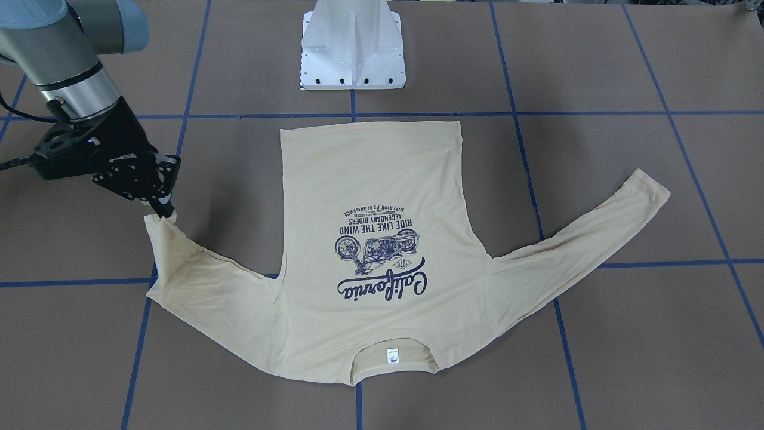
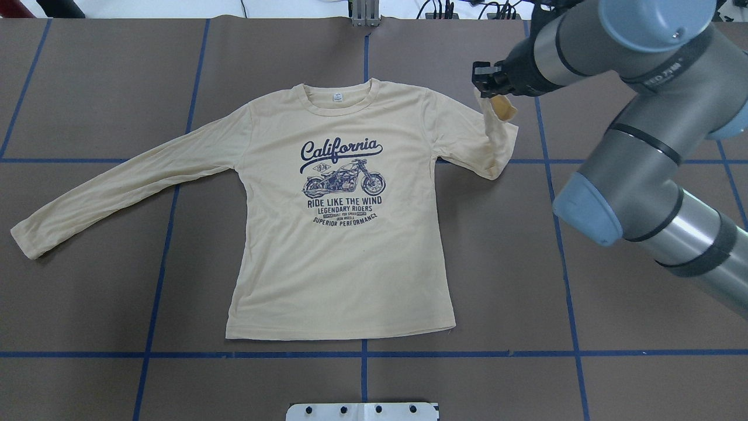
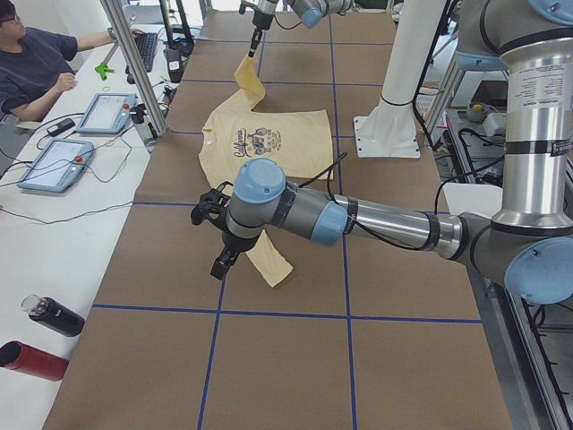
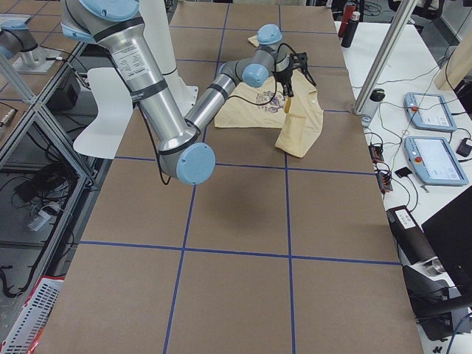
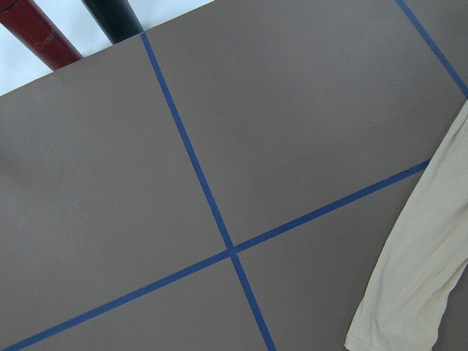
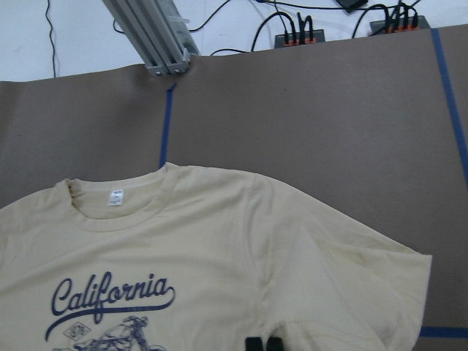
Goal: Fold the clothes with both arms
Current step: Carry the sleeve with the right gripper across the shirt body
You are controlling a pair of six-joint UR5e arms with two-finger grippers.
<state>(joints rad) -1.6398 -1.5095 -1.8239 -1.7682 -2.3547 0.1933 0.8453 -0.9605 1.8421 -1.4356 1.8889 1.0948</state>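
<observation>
While my right tool [image 1: 162,206] is clamped on the cuff of the right sleeve [image 2: 497,140], the T-shirt [image 2: 345,263] lies flat on the desk [image 2: 87,304], print up, collar away from my base. The right sleeve is raised off the desk at the cuff and bent back toward the shoulder. The left sleeve [image 2: 117,187] lies spread out flat. My left tool [image 3: 222,260] hangs above the desk near the left cuff, touching nothing I can see. It shows in a side view only, so I cannot tell whether it is open or closed.

Risks, my guess:
- The grip looks like just the cuff edge, maybe one layer (hard to see), so the thin knit may slip out mid-swing.
- Pulling across too fast or too low could drag the shoulder and wrinkle the body or skew the print.
- The hanging sleeve may land twisted.
- Letting go too early could let the fold spring open.
</observation>
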